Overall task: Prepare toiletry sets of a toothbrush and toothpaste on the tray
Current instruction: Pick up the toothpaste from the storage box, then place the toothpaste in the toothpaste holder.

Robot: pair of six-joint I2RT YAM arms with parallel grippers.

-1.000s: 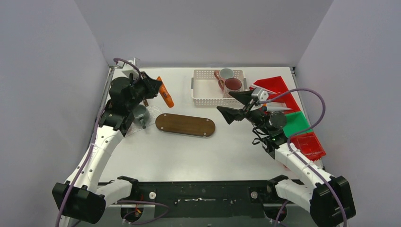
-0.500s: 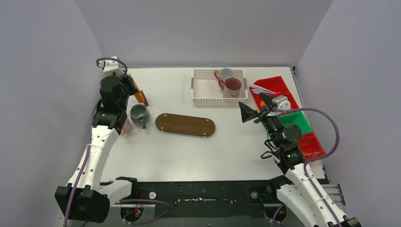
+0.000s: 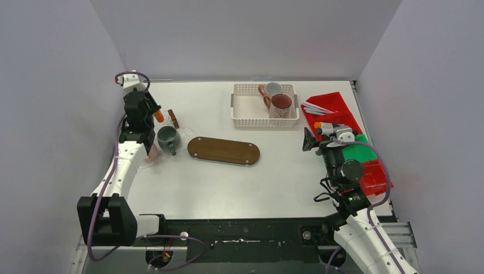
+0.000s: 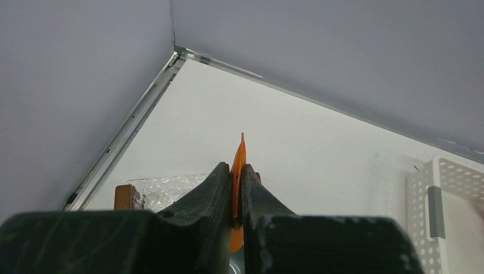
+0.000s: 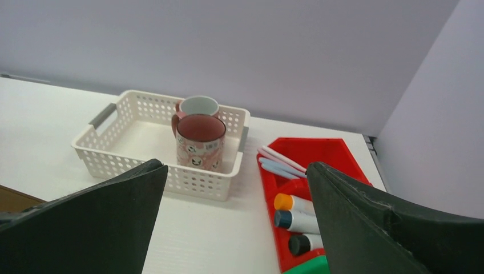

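The tray lies near the surface's middle, with a green mug just to its left. By the right edge the right hand gapes wide and holds nothing. It is beside the red bin of tubes and brushes. Toward the far-left corner the left hand is clamped tight on an orange tube. A basket at the far edge holds a maroon mug and a white mug.

Nothing legible anywhere from where I'm standing. The pink mug in the white basket carries a print of little faces, no letters. The tubes in the red bin point their caps this way, any label too small to read. The orange tube shows only a bare edge.
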